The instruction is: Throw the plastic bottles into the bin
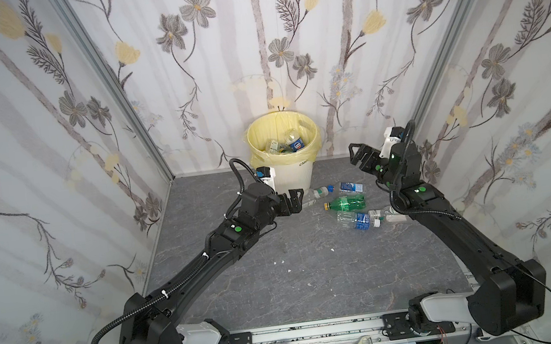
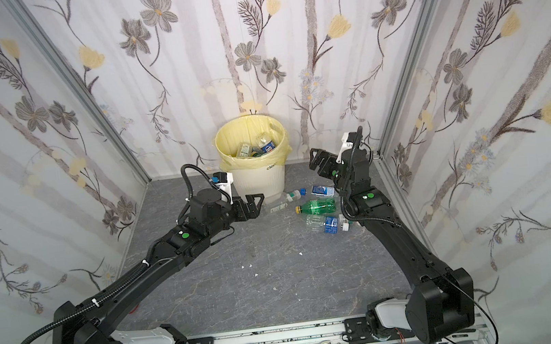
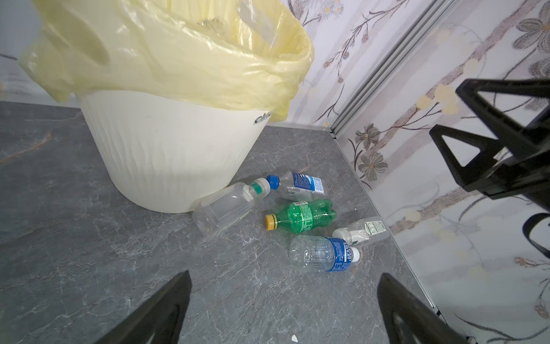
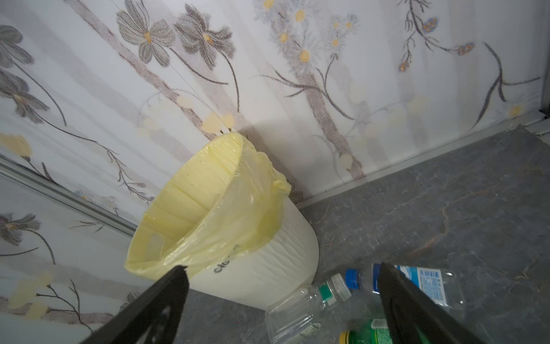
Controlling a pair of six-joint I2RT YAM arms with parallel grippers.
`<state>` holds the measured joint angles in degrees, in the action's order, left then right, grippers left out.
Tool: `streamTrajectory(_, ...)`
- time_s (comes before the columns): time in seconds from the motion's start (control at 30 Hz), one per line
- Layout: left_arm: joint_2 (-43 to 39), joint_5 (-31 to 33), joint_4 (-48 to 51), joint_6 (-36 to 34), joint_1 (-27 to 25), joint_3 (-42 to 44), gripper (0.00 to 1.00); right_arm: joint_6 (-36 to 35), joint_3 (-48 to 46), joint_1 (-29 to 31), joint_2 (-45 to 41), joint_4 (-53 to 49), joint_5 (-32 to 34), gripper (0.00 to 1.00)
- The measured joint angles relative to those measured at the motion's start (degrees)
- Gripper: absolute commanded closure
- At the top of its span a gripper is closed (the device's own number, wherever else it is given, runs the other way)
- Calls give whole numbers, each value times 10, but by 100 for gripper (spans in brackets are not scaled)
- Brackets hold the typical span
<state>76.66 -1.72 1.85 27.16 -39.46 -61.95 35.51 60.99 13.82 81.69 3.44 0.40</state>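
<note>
— Grey marbled bench (image 1: 297, 277), flowered wallpaper (image 1: 217, 62) on three sides. What are you holding?

— Nothing. My left fingers (image 1: 295, 194) are spread wide and empty, low over the bench. My right fingers (image 1: 355, 153) are wide and empty too, raised well above it.

— Where are the plastic bottles (image 2: 317, 207)?

— Five lie on the bench. Nearest ahead of my left fingers is a clear bottle with a green neck band (image 3: 226, 208), lying against the foot of the bin (image 3: 166, 155). Beyond it are a blue-capped bottle (image 3: 300, 186), a green bottle with a yellow cap (image 3: 303, 216), a blue-labelled bottle (image 3: 321, 253) and a small white-capped bottle (image 3: 363, 232). All of them lie lower than my right fingers. More bottles (image 1: 293, 142) sit inside the bin.

— And the bin itself?

— Upright against the back wall, with a yellow bag (image 4: 238, 214) folded over its rim. It stands ahead of my right fingers and just beside my left ones.
</note>
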Motion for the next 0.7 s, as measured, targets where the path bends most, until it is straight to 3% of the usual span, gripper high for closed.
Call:
streamTrajectory(0.33, 4, -9, -32, 31, -37, 64, 0, 5, -207, -12, -26, 6, 0, 0)
streamTrajectory(0.7, 21, -4, -56, 51, -59, 90, 0, 11, -275, -16, -13, 25, 0, 0)
